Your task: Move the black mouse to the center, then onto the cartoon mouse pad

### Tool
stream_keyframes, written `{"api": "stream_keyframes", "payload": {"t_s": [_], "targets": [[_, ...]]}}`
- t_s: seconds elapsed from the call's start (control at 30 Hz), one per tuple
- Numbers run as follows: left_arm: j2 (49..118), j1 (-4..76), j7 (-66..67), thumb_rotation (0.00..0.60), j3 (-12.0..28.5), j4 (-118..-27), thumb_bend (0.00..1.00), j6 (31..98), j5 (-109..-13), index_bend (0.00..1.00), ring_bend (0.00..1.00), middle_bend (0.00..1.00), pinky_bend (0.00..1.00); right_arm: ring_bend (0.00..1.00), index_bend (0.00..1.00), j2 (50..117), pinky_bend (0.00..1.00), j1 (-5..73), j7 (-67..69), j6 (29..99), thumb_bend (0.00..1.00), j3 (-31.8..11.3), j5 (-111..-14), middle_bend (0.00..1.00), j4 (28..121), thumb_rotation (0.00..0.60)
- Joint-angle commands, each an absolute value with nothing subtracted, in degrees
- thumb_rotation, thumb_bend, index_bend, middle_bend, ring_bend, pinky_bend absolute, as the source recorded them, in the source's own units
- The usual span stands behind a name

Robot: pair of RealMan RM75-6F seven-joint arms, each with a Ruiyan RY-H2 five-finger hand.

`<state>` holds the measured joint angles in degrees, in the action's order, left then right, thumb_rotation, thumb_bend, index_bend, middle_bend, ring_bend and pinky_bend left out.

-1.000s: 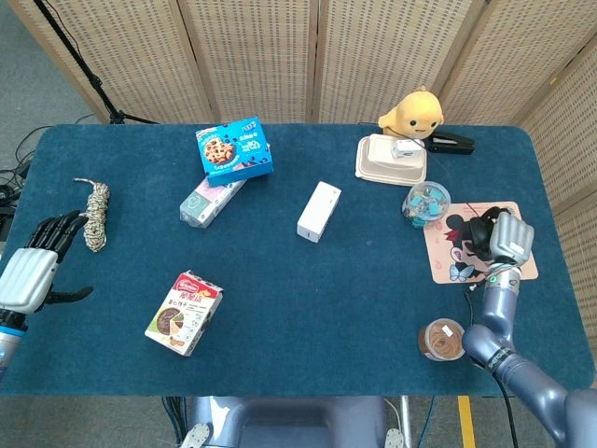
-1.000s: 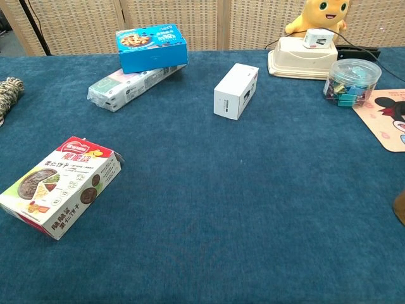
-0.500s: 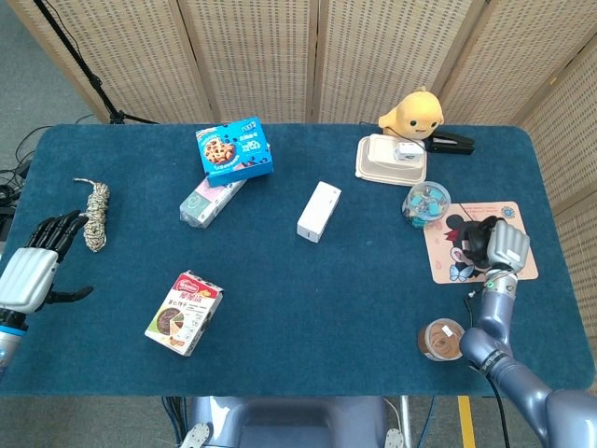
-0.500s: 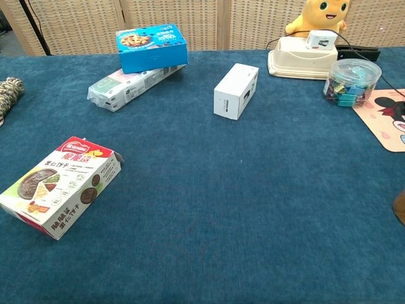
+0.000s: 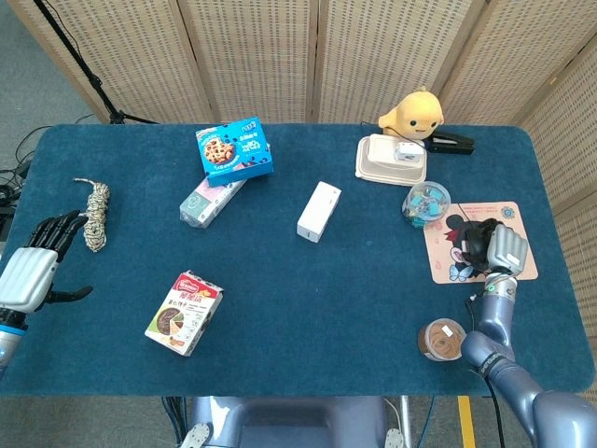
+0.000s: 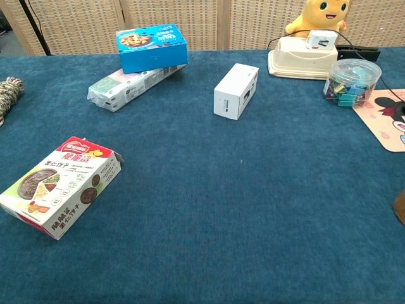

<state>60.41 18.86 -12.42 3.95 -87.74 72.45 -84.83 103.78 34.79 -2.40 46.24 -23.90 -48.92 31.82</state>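
**Q:** Starting closest to you, what is on the table?

**A:** Nearest me on the right stands a small brown cup point(image 5: 441, 339). On the left, my left hand point(image 5: 33, 266) hovers above the table's edge, holding nothing, fingers spread. Just past the cup, my right hand point(image 5: 501, 248) sits over the cartoon mouse pad point(image 5: 522, 265), fingers curled around something dark. I take that to be the black mouse point(image 5: 478, 240), so the mouse is over the pad, in my grip. I cannot tell whether it touches the pad.

**Q:** And further back?

**A:** A tub of clips point(image 5: 426, 203) stands just beside the pad's far corner. Mid-table lies a white box point(image 5: 318, 211). At the far edge sits a yellow plush toy point(image 5: 415, 113).

**Q:** How should you finish well?

**A:** My judgement: settle the mouse flat on the pad's bare middle, well away from the tub. Then open my fingers gently and lift straight up, so nothing drags sideways.
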Motion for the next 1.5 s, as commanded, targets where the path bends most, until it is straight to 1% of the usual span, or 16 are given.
{"api": "stream_keyframes", "payload": {"t_s": [0.03, 0.17, 0.27, 0.33, 0.4, 0.57, 0.67, 0.73, 0.8, 0.83, 0.87, 0.9, 1.07, 1.23, 1.3, 1.5], "targets": [[60.41, 18.86, -12.39, 0.6, 3.93, -87.77, 0.1, 72.45, -84.88, 0.0, 0.0, 0.0, 0.0, 0.12, 0.17, 103.41, 0.17, 34.48, -2.89, 46.71, 0.38, -23.96, -49.13, 0.18, 32.56, 0.6], [60.36, 18.82, -12.47, 0.6, 3.91, -87.81, 0.1, 72.57, -84.99, 0.0, 0.0, 0.0, 0.0, 0.06, 0.13, 102.32, 0.13, 33.8, -4.59, 48.25, 0.38, -24.41, -48.9, 0.12, 35.82, 0.6], [60.28, 18.79, -12.68, 0.6, 3.91, -87.83, 0.1, 72.67, -85.07, 0.0, 0.0, 0.0, 0.0, 0.02, 0.1, 100.54, 0.09, 32.97, -5.97, 49.07, 0.38, -24.65, -48.49, 0.07, 40.32, 0.6], [60.2, 18.76, -12.82, 0.6, 3.88, -87.84, 0.1, 72.73, -85.17, 0.0, 0.0, 0.0, 0.0, 0.0, 0.07, 98.77, 0.06, 32.12, -7.07, 50.48, 0.37, -24.75, -48.36, 0.03, 44.97, 0.6], [60.13, 18.73, -12.97, 0.6, 3.85, -87.86, 0.1, 72.81, -85.3, 0.0, 0.0, 0.0, 0.0, 0.0, 0.04, 97.09, 0.03, 31.23, -8.05, 52.13, 0.37, -24.85, -48.23, 0.01, 49.48, 0.6], [59.96, 18.61, -13.37, 0.6, 3.71, -87.93, 0.1, 73.15, -85.76, 0.0, 0.0, 0.0, 0.0, 0.0, 0.0, 91.27, 0.0, 28.41, -11.53, 57.41, 0.35, -24.36, -48.46, 0.0, 64.61, 0.6], [59.91, 18.5, -13.38, 0.6, 3.56, -87.99, 0.1, 73.44, -86.14, 0.0, 0.0, 0.0, 0.0, 0.0, 0.0, 87.77, 0.0, 26.78, -12.39, 60.21, 0.28, -23.99, -49.47, 0.0, 73.28, 0.6], [59.89, 18.39, -13.33, 0.6, 3.42, -88.03, 0.1, 73.66, -86.41, 0.0, 0.0, 0.0, 0.0, 0.0, 0.0, 84.59, 0.0, 25.17, -12.03, 62.4, 0.19, -23.39, -51.55, 0.0, 80.23, 0.6], [59.91, 18.27, -13.16, 0.6, 3.35, -88.06, 0.1, 73.92, -86.58, 0.0, 0.0, 0.0, 0.0, 0.0, 0.0, 82.01, 0.0, 23.87, -10.95, 63.43, 0.1, -22.63, -53.7, 0.0, 84.8, 0.6], [59.93, 18.15, -12.97, 0.6, 3.28, -88.09, 0.1, 74.14, -86.7, 0.0, 0.0, 0.0, 0.0, 0.0, 0.0, 80.28, 0.0, 23.05, -9.67, 64.06, 0.05, -21.88, -56.27, 0.0, 87.38, 0.6], [59.95, 18.06, -12.83, 0.6, 3.24, -88.14, 0.1, 74.29, -86.75, 0.0, 0.0, 0.0, 0.0, 0.0, 0.0, 79.08, 0.0, 22.35, -8.45, 64.46, 0.01, -21.17, -58.27, 0.0, 88.76, 0.6], [60.0, 17.87, -12.55, 0.6, 3.14, -88.2, 0.1, 74.57, -86.83, 0.0, 0.0, 0.0, 0.0, 0.0, 0.0, 77.53, 0.0, 21.43, -6.74, 65.14, 0.0, -19.94, -61.62, 0.0, 90.14, 0.6], [60.4, 16.73, -10.94, 0.6, 2.68, -88.72, 0.1, 75.86, -86.72, 0.0, 0.0, 0.0, 0.0, 0.0, 0.0, 73.11, 0.0, 18.48, -0.89, 68.12, 0.0, -13.85, -74.7, 0.0, 89.93, 0.6], [61.04, 14.81, -9.73, 0.6, 2.28, -89.45, 0.1, 78.18, -86.24, 0.0, 0.0, 0.0, 0.0, 0.0, 0.0, 71.75, 0.0, 16.0, 4.08, 73.07, 0.0, -8.55, -84.6, 0.0, 85.45, 0.6], [61.64, 13.39, -9.17, 0.6, 1.86, -89.46, 0.1, 79.32, -85.45, 0.0, 0.0, 0.0, 0.0, 0.0, 0.0, 71.47, 0.0, 14.25, 4.64, 76.4, 0.0, -6.32, -87.93, 0.0, 83.17, 0.6], [63.09, 10.49, -6.53, 0.6, 1.25, -88.31, 0.1, 81.93, -84.01, 0.0, 0.0, 0.0, 0.0, 0.0, 0.0, 71.84, 0.0, 10.36, 3.35, 83.08, 0.0, -3.44, -91.17, 0.0, 79.97, 0.6]]}}
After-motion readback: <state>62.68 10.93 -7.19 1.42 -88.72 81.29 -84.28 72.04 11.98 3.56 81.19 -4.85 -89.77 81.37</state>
